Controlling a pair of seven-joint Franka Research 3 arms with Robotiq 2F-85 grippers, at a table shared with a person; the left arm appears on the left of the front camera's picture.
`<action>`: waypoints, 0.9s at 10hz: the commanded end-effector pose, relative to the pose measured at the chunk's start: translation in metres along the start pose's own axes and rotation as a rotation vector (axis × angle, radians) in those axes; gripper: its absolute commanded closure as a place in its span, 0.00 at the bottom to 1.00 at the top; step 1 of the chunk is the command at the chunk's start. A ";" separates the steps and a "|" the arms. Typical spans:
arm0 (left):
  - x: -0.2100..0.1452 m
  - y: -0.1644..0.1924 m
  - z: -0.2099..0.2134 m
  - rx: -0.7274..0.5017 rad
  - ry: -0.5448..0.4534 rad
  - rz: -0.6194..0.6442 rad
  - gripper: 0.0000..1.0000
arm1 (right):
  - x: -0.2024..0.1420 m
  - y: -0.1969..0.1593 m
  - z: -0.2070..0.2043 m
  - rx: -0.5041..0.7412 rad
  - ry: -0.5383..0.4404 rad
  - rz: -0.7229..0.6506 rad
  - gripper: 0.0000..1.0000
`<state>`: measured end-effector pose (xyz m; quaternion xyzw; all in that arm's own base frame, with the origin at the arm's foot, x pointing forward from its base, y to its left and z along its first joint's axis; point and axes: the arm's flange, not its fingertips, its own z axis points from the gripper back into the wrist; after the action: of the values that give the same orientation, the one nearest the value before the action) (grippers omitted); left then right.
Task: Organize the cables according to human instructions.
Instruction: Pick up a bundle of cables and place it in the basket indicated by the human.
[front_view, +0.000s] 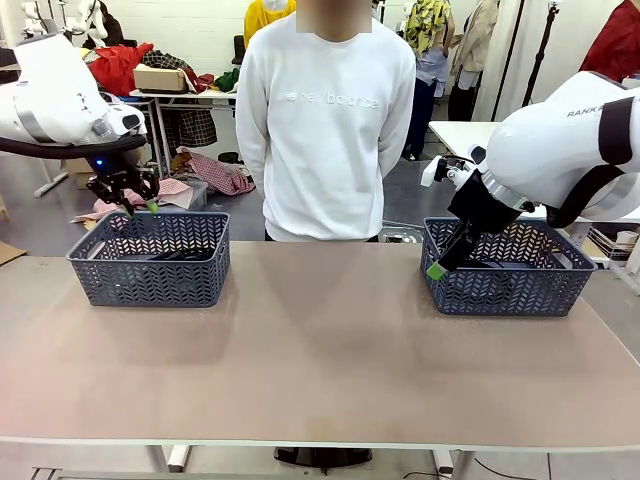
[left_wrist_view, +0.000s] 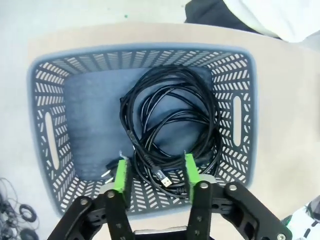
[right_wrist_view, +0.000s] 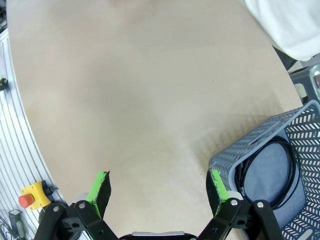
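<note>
Black cables (left_wrist_view: 172, 117) lie in loose coiled loops on the floor of the left blue-grey basket (left_wrist_view: 52, 95), with a plug end near its near wall. My left gripper (left_wrist_view: 155, 175) hovers open above them, and nothing sits between its green pads (left_wrist_view: 121, 175). In the front view it hangs over the back left rim of that basket (front_view: 150, 270), gripper (front_view: 140, 205) pointing down. My right gripper (front_view: 440, 265) stands open at the front left corner of the right basket (front_view: 500, 295), empty (right_wrist_view: 159, 192). A black cable (right_wrist_view: 282, 150) lies coiled inside that basket (right_wrist_view: 260, 137).
A person in a white sweatshirt (front_view: 330, 120) stands at the far side of the table, between the baskets, with both arms behind the back. The tan tabletop (front_view: 320, 350) stretches bare between and in front of the baskets. A yellow and red stop button (right_wrist_view: 31, 194) sits off the table's edge.
</note>
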<state>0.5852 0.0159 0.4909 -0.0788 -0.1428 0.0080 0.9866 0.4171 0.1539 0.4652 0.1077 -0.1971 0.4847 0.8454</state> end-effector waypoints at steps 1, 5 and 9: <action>0.002 -0.001 0.003 -0.005 -0.015 0.030 0.30 | 0.001 0.001 0.000 -0.003 -0.001 -0.001 0.00; -0.001 -0.002 0.007 -0.006 0.005 0.041 0.00 | 0.001 0.001 0.000 -0.003 -0.001 -0.001 0.00; 0.000 -0.001 0.004 -0.002 0.000 0.033 0.00 | 0.001 0.001 0.000 -0.003 -0.001 -0.001 0.00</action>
<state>0.5827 0.0142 0.4942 -0.0859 -0.1360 0.0345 0.9864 0.4171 0.1539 0.4652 0.1077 -0.1971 0.4847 0.8454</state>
